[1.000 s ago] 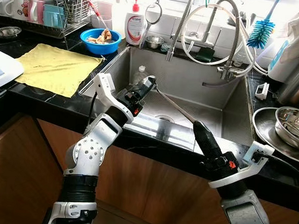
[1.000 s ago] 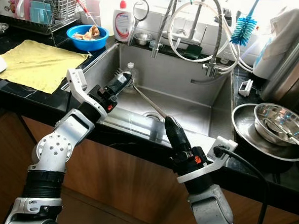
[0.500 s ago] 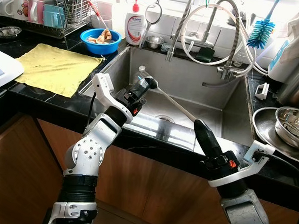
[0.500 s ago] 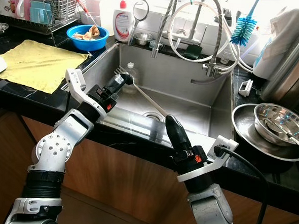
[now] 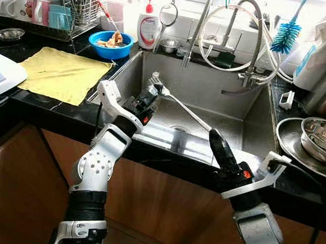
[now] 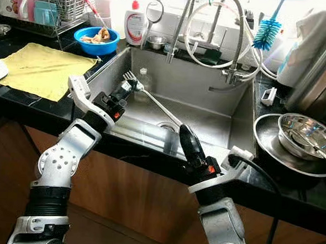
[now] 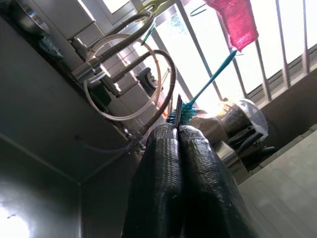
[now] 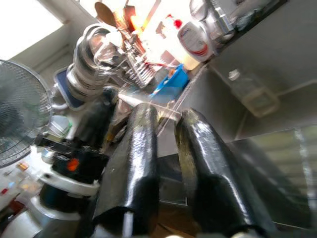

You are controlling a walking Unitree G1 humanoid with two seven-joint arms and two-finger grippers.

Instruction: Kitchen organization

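A long-handled metal fork (image 5: 186, 109) slants over the steel sink (image 5: 230, 112). Its tines (image 6: 130, 76) point up near the sink's left wall. My left gripper (image 5: 152, 92) is shut on the fork just below the tines; in the left wrist view a thin metal edge (image 7: 177, 106) shows between the pressed fingers. My right gripper (image 5: 213, 135) sits at the sink's front edge, its fingers parted at the far end of the handle, which crosses its fingertips (image 8: 143, 116) in the right wrist view.
A clear plastic bottle (image 6: 144, 74) lies in the sink behind the tines. A yellow cloth (image 5: 61, 72), blue bowl (image 5: 110, 41) and dish rack (image 5: 75, 11) are on the left counter. A steel bowl (image 5: 320, 134) rests on a plate at right. Faucet hoses (image 5: 251, 39) hang over the sink.
My left gripper has barely moved. The right gripper stays at the handle's end.
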